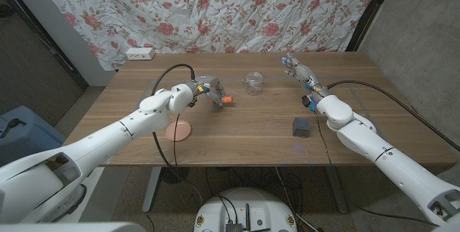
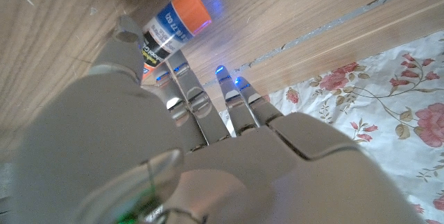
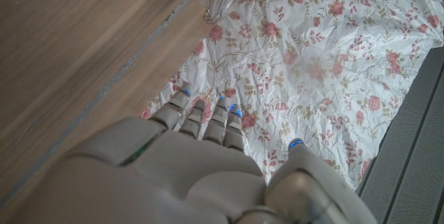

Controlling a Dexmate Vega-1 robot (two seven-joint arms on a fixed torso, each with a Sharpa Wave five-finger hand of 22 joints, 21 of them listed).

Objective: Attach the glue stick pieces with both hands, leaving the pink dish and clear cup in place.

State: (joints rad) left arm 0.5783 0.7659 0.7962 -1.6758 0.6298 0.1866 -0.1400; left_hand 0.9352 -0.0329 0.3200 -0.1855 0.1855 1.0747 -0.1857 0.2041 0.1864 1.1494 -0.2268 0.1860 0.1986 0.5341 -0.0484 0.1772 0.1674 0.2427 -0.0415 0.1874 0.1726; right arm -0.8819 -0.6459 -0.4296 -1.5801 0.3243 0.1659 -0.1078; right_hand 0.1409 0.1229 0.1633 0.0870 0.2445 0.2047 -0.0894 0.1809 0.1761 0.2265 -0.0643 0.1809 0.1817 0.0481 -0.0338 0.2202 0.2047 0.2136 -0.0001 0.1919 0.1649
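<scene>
Across the head view, the left hand [image 1: 206, 90] grips the glue stick [image 1: 224, 100] just beside the clear cup [image 1: 253, 82]; a sideways swing risks toppling it, and the pink dish [image 1: 178, 130] lies near below the forearm. The right hand [image 1: 298, 69] is raised near the table's [image 1: 251, 128] far edge, fingers spread, holding nothing. From the left wrist view, fingers [image 2: 184, 78] clasp the orange-ended stick; slippage is possible. From the right wrist view, extended fingers [image 3: 208, 116] overhang the edge.

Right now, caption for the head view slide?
Left hand holds glue stick; right hand raised open beyond the cup.
</scene>
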